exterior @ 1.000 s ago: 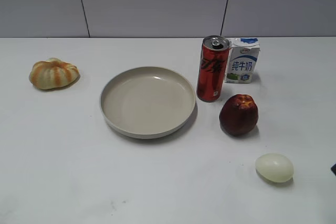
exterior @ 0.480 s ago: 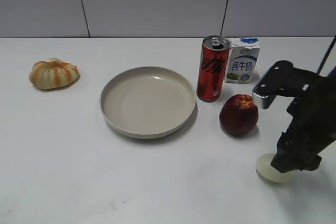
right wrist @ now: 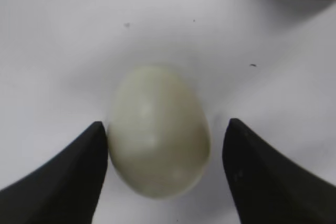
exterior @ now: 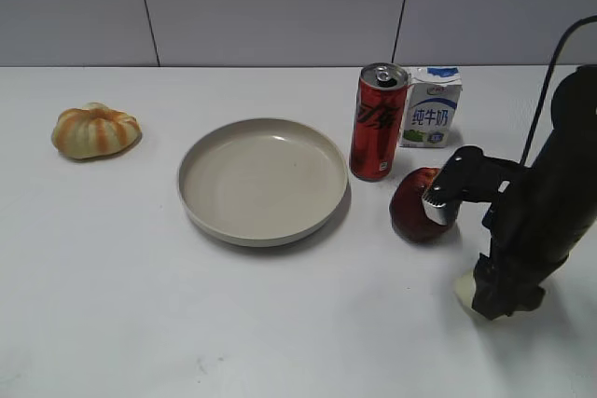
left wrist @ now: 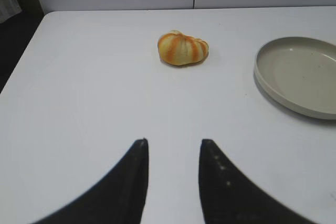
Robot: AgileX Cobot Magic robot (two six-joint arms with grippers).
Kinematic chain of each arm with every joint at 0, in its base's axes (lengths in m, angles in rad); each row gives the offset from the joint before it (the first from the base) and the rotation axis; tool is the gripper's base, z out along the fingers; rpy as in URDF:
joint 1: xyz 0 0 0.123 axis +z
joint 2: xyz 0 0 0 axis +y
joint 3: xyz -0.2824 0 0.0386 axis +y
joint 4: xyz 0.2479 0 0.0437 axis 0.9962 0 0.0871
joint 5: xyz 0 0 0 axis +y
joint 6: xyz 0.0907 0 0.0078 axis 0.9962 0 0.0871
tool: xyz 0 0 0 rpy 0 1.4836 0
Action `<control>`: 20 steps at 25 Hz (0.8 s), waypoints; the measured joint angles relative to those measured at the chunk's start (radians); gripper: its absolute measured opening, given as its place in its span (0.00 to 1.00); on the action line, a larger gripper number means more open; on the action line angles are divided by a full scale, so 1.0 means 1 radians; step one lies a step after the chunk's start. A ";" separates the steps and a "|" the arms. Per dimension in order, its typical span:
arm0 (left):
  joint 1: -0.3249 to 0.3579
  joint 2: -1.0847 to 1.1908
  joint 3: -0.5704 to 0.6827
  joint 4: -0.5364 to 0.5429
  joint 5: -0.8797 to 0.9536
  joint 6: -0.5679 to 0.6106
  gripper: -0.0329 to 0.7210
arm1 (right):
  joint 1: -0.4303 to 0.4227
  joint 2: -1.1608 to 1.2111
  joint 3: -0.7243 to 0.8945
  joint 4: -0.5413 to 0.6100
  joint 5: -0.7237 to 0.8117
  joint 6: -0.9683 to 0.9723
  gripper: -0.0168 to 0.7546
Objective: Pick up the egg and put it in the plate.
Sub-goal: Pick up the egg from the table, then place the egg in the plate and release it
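Note:
The pale cream egg [right wrist: 158, 129] lies on the white table between the two fingers of my right gripper [right wrist: 165, 129]. The jaws are open: the left finger touches the egg's side and a gap shows at the right finger. In the exterior view the right gripper [exterior: 499, 303] is down at the table at the front right and covers most of the egg [exterior: 464, 290]. The beige plate [exterior: 263, 180] sits empty at the table's middle and also shows in the left wrist view [left wrist: 299, 77]. My left gripper [left wrist: 173, 150] is open and empty over bare table.
A dark red fruit [exterior: 415, 207] sits just behind the right arm. A red can [exterior: 378, 122] and a milk carton [exterior: 431, 107] stand behind it. An orange-striped bread roll lies at the far left.
The right arm has come in from the right and lowered over the egg, moving slightly left and down, so its fingers now straddle the egg. The egg has not moved.

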 joint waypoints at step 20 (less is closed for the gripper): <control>0.000 0.000 0.000 0.000 0.000 0.000 0.36 | 0.174 -0.001 -0.333 0.067 0.200 0.006 0.59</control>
